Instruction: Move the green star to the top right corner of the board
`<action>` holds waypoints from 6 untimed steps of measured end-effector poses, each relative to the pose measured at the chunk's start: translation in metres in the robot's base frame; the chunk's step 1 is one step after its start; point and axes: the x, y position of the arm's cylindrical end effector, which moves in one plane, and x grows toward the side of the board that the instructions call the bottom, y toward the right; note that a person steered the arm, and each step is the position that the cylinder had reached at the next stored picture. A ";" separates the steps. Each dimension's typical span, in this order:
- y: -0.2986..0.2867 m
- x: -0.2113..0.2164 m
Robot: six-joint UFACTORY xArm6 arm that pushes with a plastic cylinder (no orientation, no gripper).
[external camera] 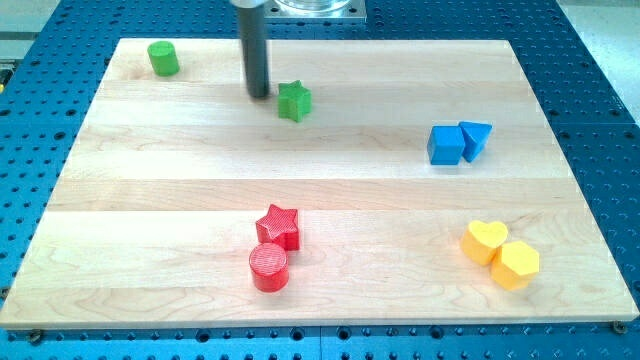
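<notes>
Near the view's top centre of the counter (150, 190), the green star (294, 101) sits just right of the rod's tip (259, 95), apparently not touching. End effector is a bare rod with nothing to spread or pinch. Blue cube (445, 144) lies well right.

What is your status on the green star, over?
My tip just off the view's left of the green star, small gap. Star at top centre, short of the top right corner. Path rightward clear; blue blocks sit lower.
</notes>
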 end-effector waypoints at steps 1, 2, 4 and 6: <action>0.042 0.019; 0.064 0.021; 0.051 0.056; 0.208 0.006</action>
